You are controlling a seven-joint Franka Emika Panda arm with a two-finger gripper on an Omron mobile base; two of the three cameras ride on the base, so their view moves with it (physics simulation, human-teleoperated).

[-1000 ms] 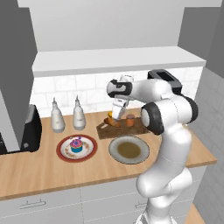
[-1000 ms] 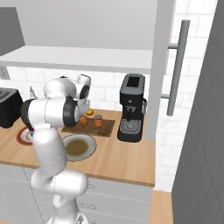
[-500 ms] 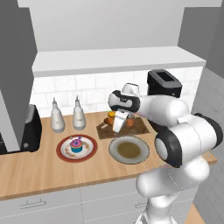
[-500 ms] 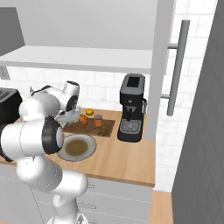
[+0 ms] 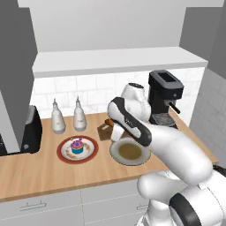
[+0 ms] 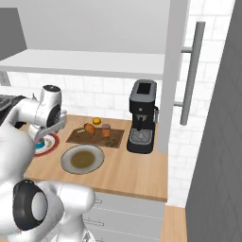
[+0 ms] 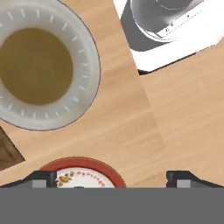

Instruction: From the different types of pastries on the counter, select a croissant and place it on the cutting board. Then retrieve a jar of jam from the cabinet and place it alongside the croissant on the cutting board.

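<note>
So from where I'm sitting both items look placed: the croissant, a golden tapered lump, and the jar of jam, a stubby reddish-brown cylinder, sit side by side on the cutting board, centre-left of the right base view. The board's flat dark wood with pale scuffs. I'd call the task basically done, only backing off left. The gripper has its tips spread wide with nothing between them, bottom of the hand view. Above it there's the glossy red-rimmed plate, the grey bowl-like plate, all on the light wood-grain counter.
</note>
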